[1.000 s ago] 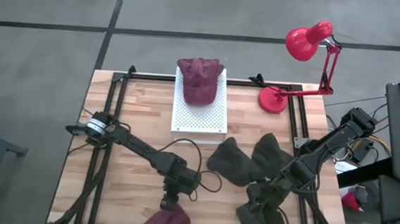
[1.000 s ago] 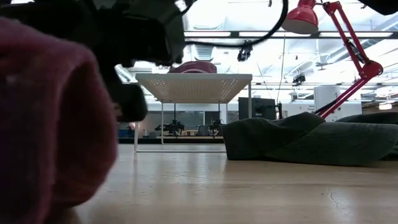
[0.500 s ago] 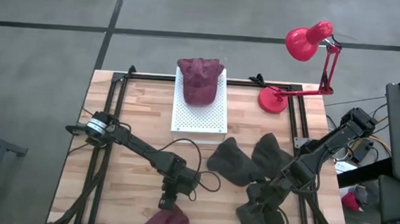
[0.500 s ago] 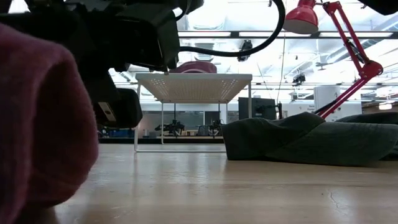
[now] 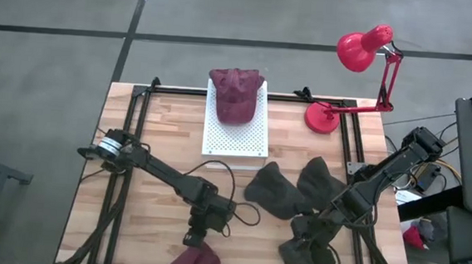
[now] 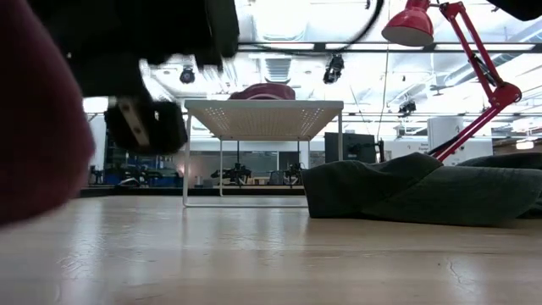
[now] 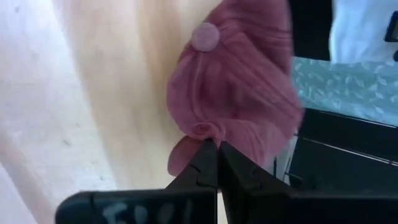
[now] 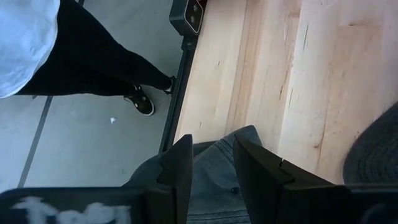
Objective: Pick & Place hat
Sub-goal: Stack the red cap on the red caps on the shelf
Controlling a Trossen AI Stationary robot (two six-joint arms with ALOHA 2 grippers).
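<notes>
Left gripper (image 7: 212, 149) closing fully, now pinching fold of pink cap (image 7: 239, 93) at table's near edge. In low view, cap bulk rising and sliding off toward frame side, gripper lifting away from tabletop (image 6: 296, 254).

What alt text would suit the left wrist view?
The left claw is shut, pinching a fold of a pink hat with a button on its crown, over a pale wooden table. Dark frame parts show beyond the table's edge.
</notes>
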